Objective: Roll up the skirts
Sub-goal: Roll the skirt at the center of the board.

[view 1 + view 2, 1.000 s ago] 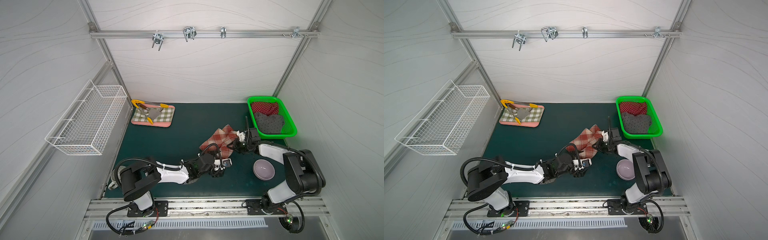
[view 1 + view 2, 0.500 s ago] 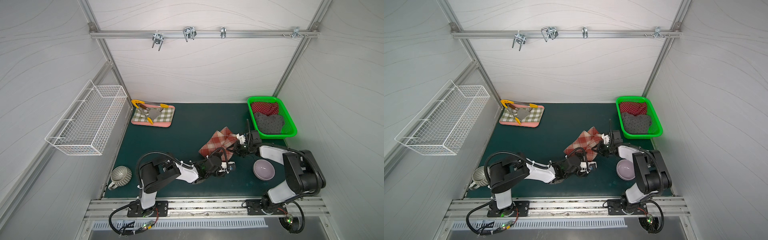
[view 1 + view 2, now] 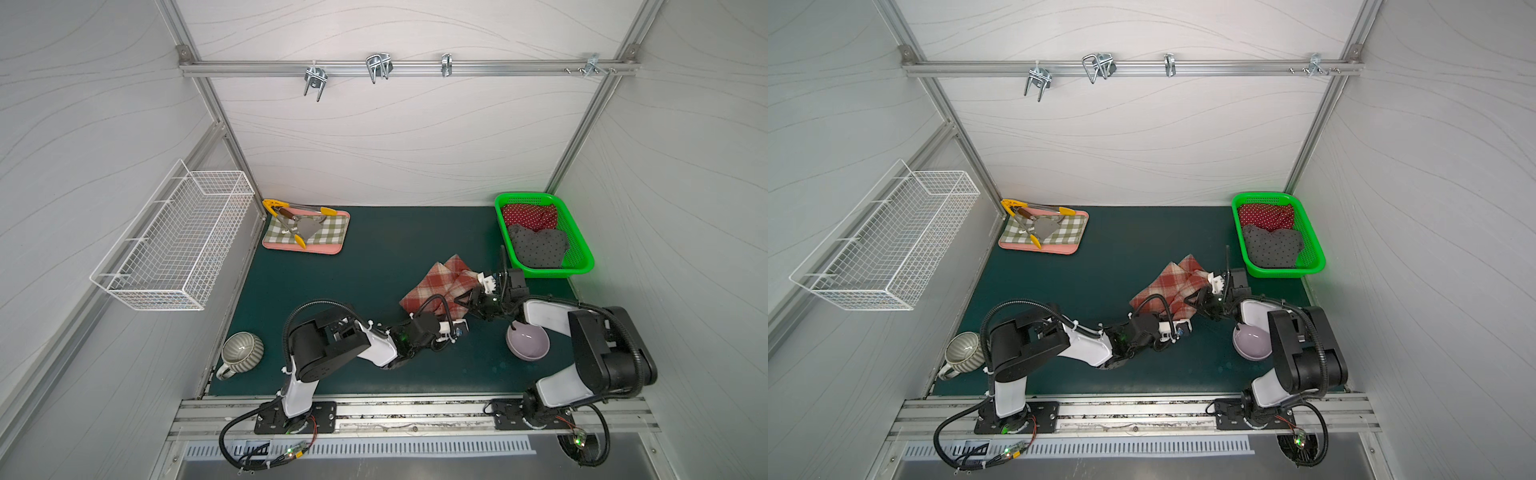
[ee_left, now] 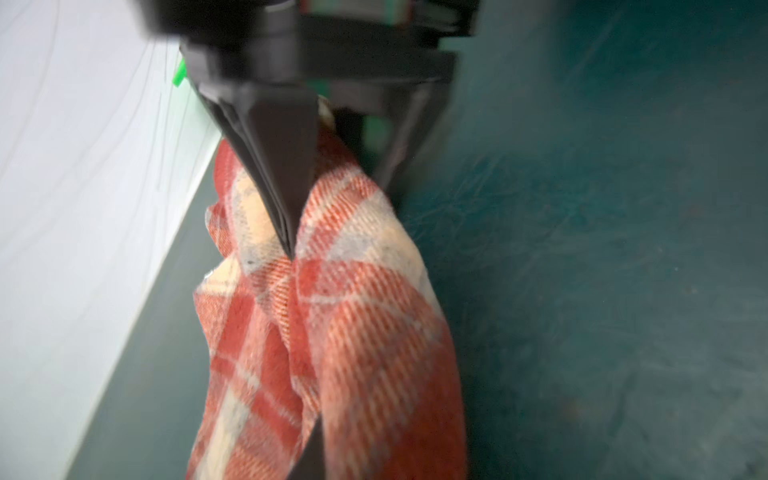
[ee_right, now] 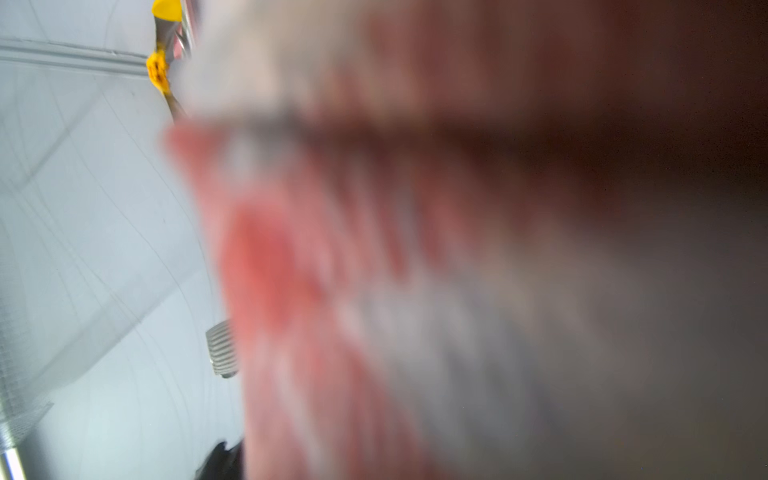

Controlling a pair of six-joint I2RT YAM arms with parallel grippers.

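Note:
The rust-red and cream plaid skirt (image 3: 434,284) lies crumpled on the green table, right of centre in both top views. My left gripper (image 3: 451,322) reaches its near edge from the front. In the left wrist view the plaid cloth (image 4: 365,332) fills the space at my own jaws, which are shut on it. My right gripper (image 3: 463,300) meets the skirt's right side; its two black fingers (image 4: 282,187) stand apart with a fold between them. The right wrist view holds mostly blurred plaid (image 5: 374,291). A red dotted skirt (image 3: 528,216) and a grey dotted skirt (image 3: 538,247) lie in the basket.
The green basket (image 3: 544,274) stands at the back right. A lilac bowl (image 3: 528,345) sits just under my right forearm. A striped mug (image 3: 243,351) is front left. The checked mat (image 3: 328,237) with tongs lies back left; a wire basket (image 3: 174,245) hangs on the left wall.
My left arm folded and its gripper slid right to the skirt's near edge and closed on it. The right gripper's fingers have spread apart. The skirt bunched slightly.

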